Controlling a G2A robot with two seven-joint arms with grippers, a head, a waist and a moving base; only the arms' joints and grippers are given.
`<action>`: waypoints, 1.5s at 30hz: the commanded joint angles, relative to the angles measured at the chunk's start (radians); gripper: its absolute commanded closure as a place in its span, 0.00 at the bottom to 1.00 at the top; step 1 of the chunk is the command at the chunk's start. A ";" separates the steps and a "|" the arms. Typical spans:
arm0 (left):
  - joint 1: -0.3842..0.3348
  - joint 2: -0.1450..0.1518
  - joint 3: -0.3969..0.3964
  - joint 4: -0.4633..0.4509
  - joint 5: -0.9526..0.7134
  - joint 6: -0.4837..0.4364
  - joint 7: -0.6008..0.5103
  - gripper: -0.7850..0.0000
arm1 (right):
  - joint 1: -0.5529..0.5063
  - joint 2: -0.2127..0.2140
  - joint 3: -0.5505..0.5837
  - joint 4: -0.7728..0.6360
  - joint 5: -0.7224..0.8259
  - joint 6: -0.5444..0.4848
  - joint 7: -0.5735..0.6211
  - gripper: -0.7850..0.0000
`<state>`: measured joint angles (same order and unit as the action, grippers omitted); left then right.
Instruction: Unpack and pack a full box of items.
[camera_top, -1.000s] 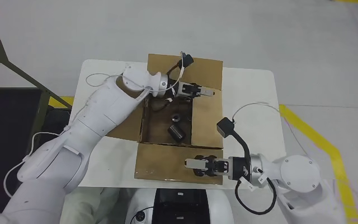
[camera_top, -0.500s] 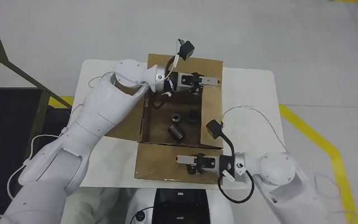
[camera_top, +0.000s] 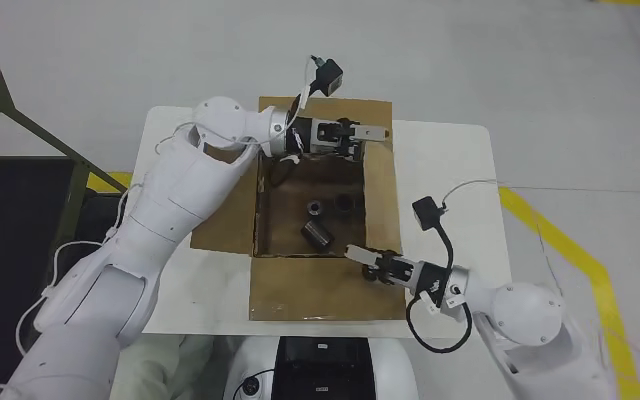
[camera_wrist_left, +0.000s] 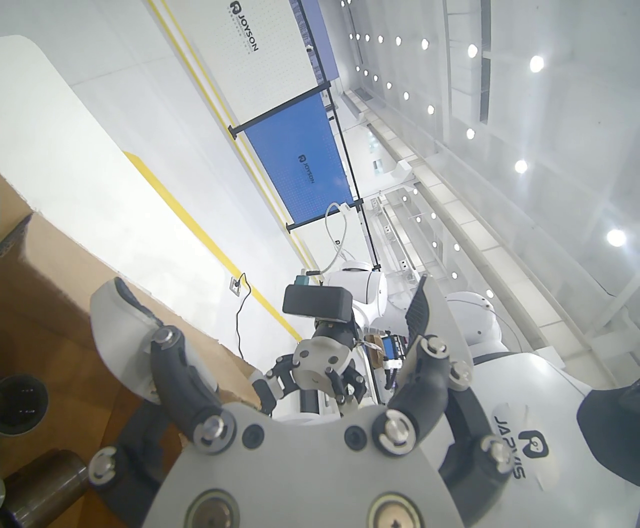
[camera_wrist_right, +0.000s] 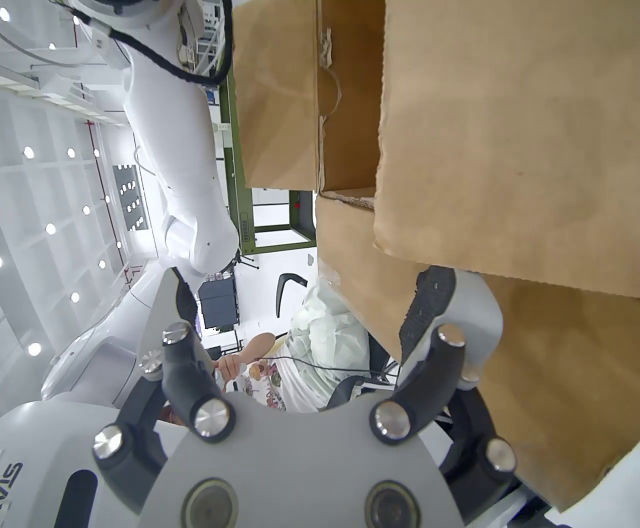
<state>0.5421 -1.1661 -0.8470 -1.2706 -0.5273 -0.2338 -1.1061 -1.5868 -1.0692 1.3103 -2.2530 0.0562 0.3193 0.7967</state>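
An open cardboard box (camera_top: 378, 205) sits mid-table with its flaps spread. On its floor lie three dark metal cylinders (camera_top: 317, 236), two of which show in the left wrist view (camera_wrist_left: 20, 400). My left gripper (camera_top: 370, 131) hovers over the box's far right corner, open and empty (camera_wrist_left: 272, 305). My right gripper (camera_top: 355, 251) is at the near right corner of the box, open with nothing between its fingers (camera_wrist_right: 305, 295). One of its fingertips (camera_wrist_right: 430, 300) lies against the edge of a cardboard flap (camera_wrist_right: 500, 150).
The white table (camera_top: 450, 180) has bare room to the right of the box and at its far left corner. The near flap (camera_top: 320, 290) lies flat toward the table's front edge. The left flap (camera_top: 225, 225) sits under my left arm.
My right gripper swung from over the near flap up to the box's near right corner. My left gripper shifted a little toward the box's far rim, staying open.
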 joint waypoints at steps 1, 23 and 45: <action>0.007 0.010 -0.033 -0.005 0.011 0.000 -0.013 0.00 | -0.018 0.002 0.020 -0.013 -0.005 -0.008 -0.018 0.00; 0.147 0.105 -0.331 -0.153 0.092 0.062 -0.138 0.00 | -0.168 0.019 0.164 -0.082 -0.169 -0.049 -0.179 0.00; 0.124 0.148 -0.463 -0.038 0.038 0.025 -0.298 0.00 | -0.128 0.014 0.127 0.095 -0.280 -0.058 -0.266 0.00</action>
<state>0.6683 -1.0178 -1.3122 -1.3148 -0.4866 -0.2081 -1.4051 -1.7209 -1.0545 1.4420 -2.1687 -0.2271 0.2625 0.5338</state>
